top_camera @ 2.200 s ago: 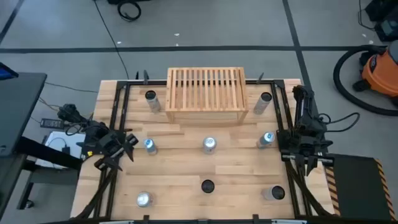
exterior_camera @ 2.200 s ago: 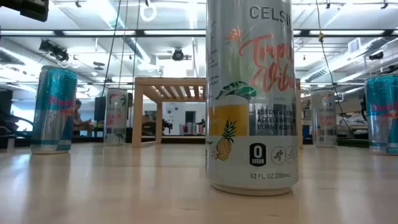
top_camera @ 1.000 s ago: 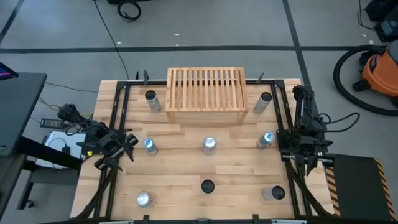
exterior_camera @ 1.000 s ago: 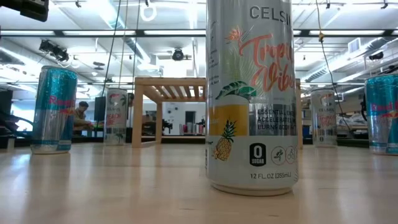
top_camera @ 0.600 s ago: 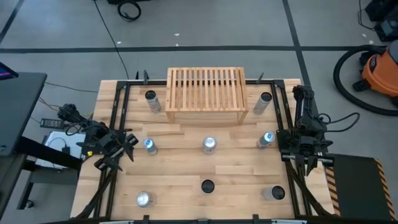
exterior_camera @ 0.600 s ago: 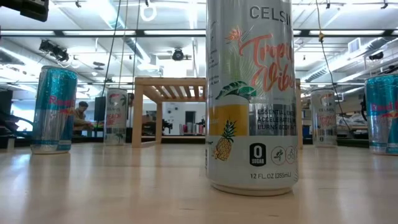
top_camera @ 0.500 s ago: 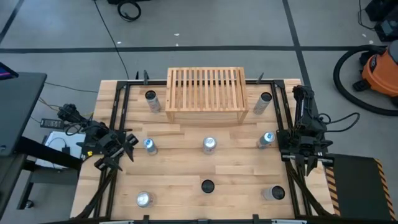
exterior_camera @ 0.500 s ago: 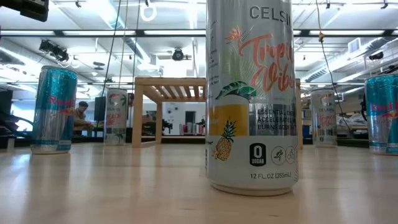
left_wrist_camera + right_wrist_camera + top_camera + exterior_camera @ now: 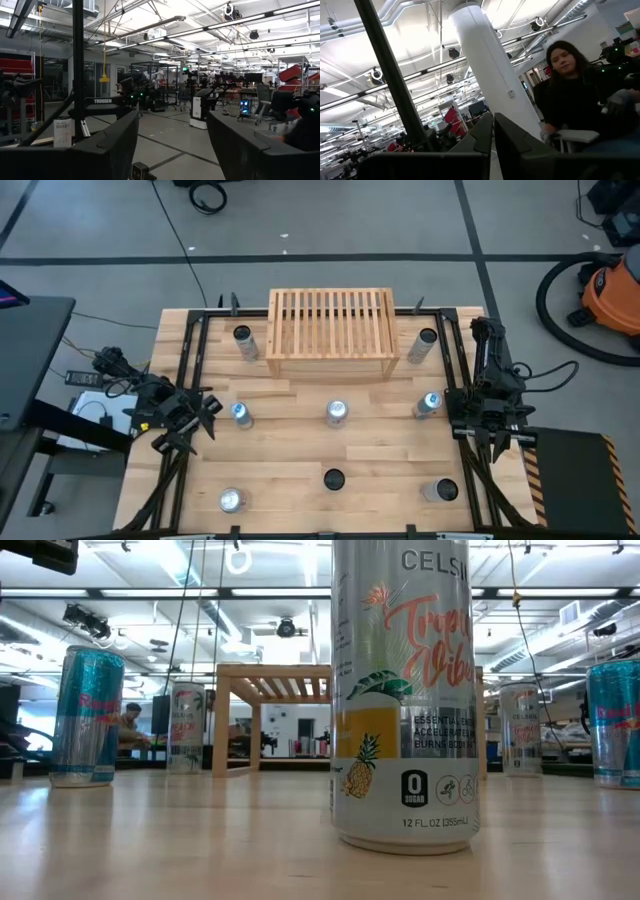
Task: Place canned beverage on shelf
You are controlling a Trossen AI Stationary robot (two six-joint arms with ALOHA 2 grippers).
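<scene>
Item: upright can (image 9: 337,413), table centre, near side of shelf (image 9: 331,330); likely rigid, smooth, slippery, so I'd grasp mid-body. My left gripper (image 9: 172,145) is spread and empty at the left edge; my right gripper (image 9: 493,140) is nearly closed, empty, at the right edge.

Even, bright overhead light falls on the pale wood-plank counter (image 9: 380,455) in the high view, leaving only short, soft shadows beside the cans. In the low view the tall white pineapple-printed can (image 9: 405,690) stands sharp and evenly lit, its curved side bulging with closeness, while the room behind is softer. Both wrist views show glaring ceiling strip lights and dark, nearly silhouetted foregrounds
</scene>
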